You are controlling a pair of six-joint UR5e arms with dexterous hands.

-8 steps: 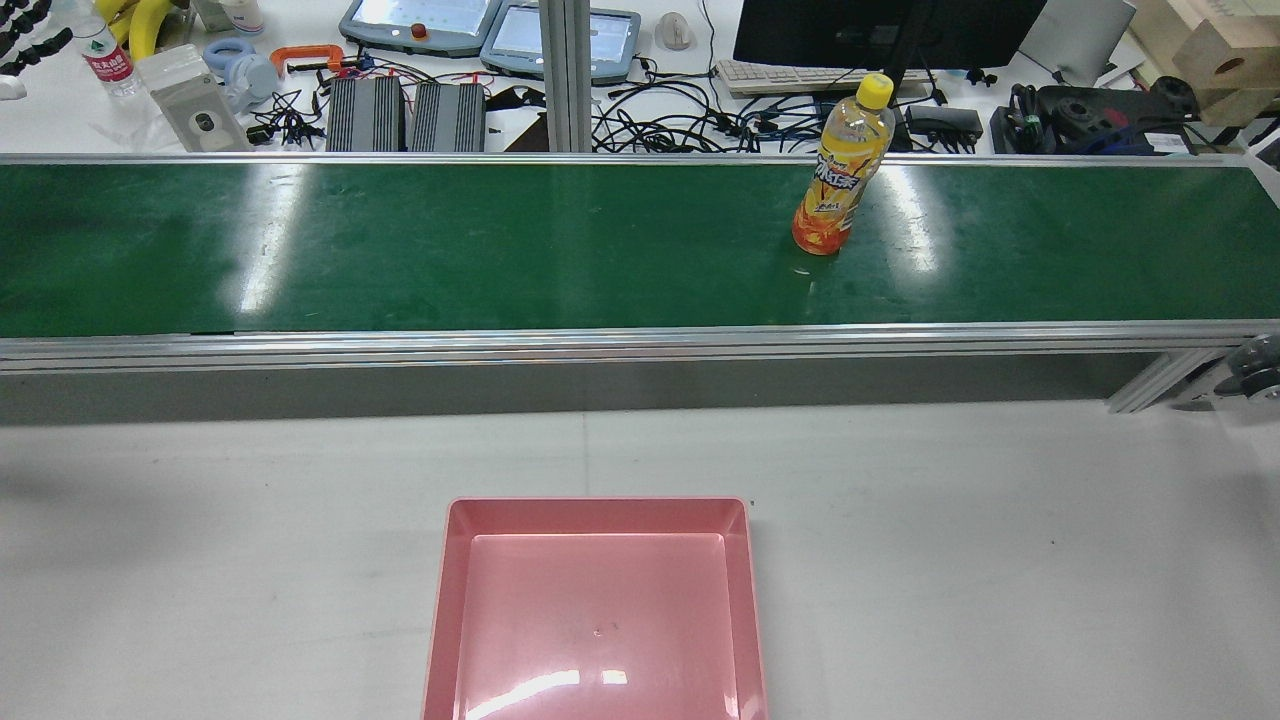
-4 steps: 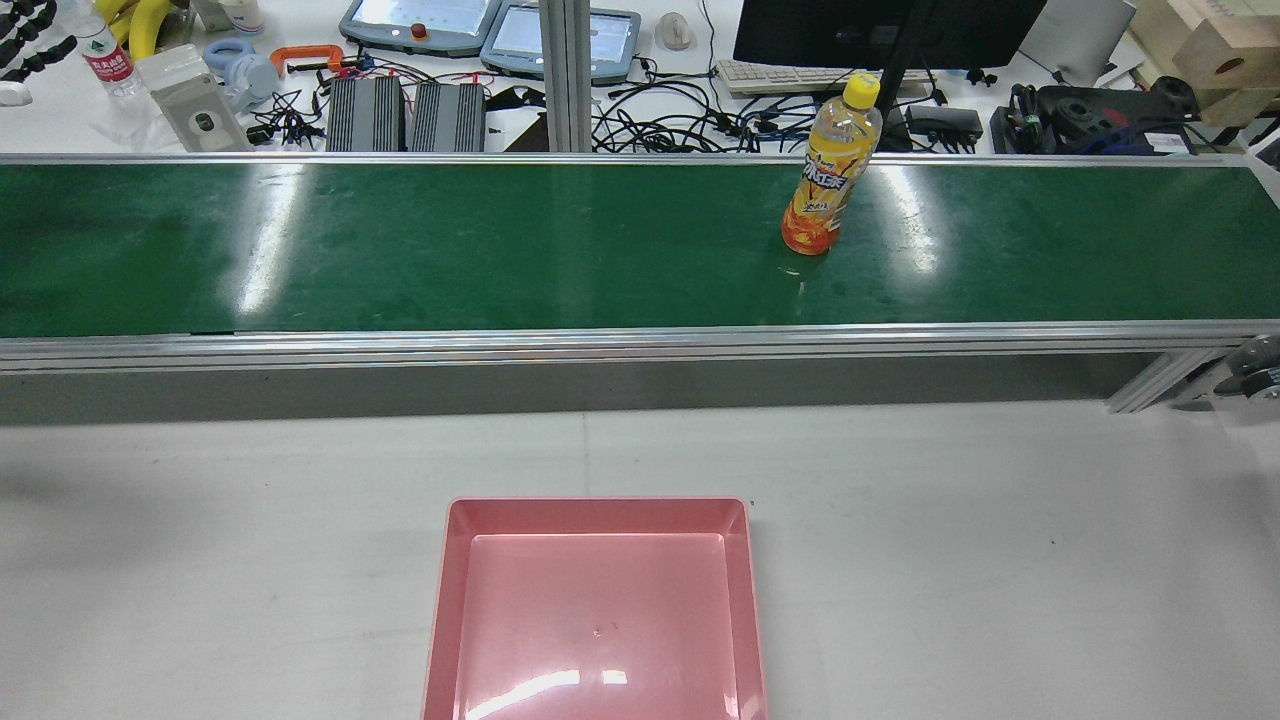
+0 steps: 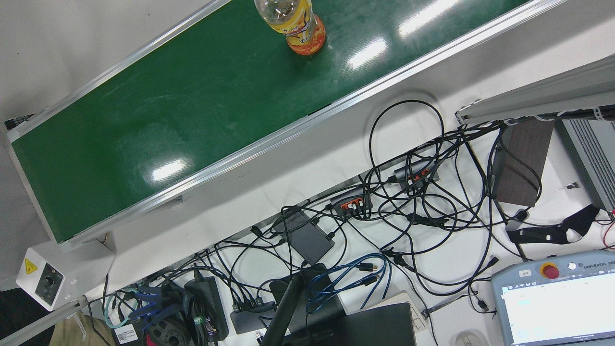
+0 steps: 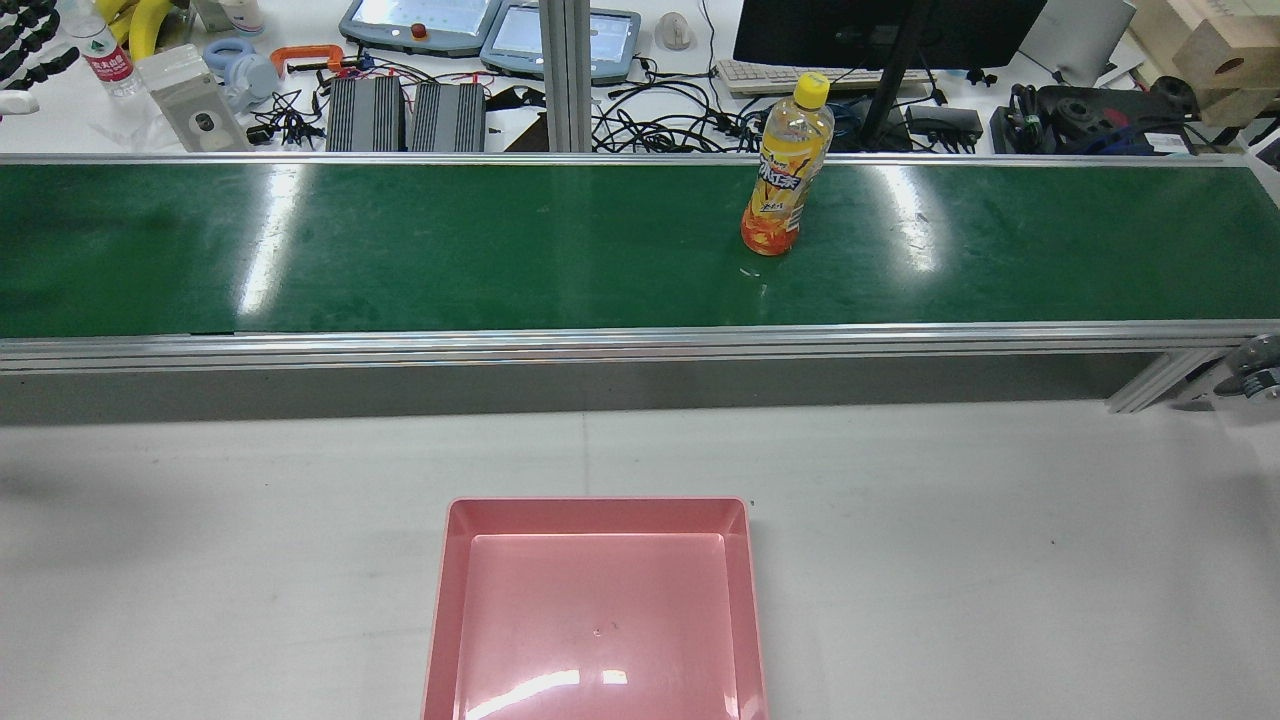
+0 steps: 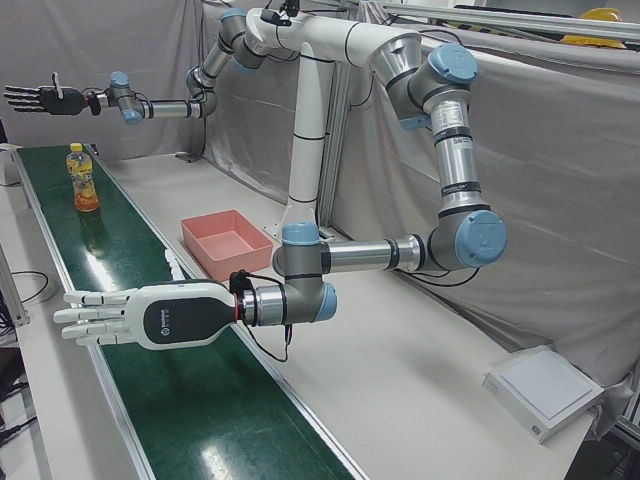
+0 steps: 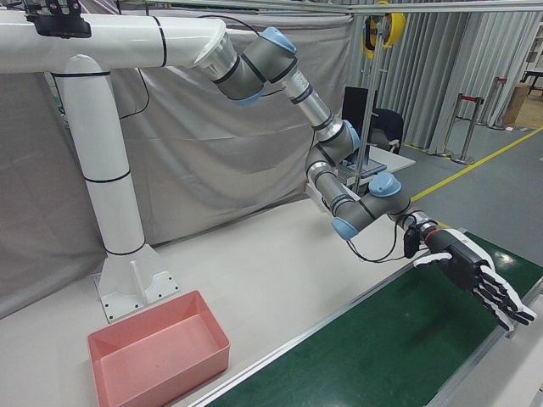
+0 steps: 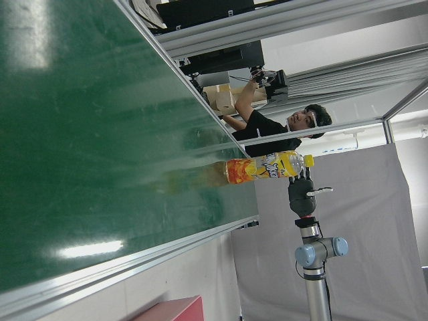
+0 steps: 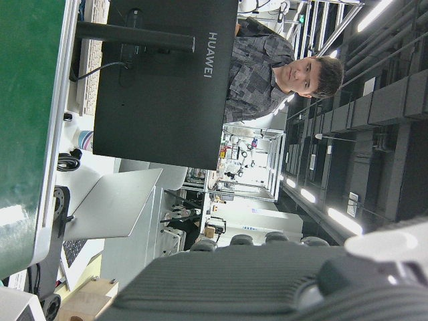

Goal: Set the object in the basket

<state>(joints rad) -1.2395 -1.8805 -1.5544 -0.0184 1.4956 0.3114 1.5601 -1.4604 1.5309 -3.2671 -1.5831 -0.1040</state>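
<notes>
An orange drink bottle with a yellow cap stands upright on the green conveyor belt, right of centre. It also shows in the front view, the left-front view and the left hand view. The pink basket sits empty on the white table in front of the belt. My left hand is open, fingers flat, over the belt's left end, far from the bottle. My right hand is open over the belt's right end, beyond the bottle.
Behind the belt a desk carries a monitor, two teach pendants, power bricks and tangled cables. A control box sits at the belt's end. A white box lies on the table's far corner.
The bottle has moved left along the belt, still upright. The basket has not moved.
</notes>
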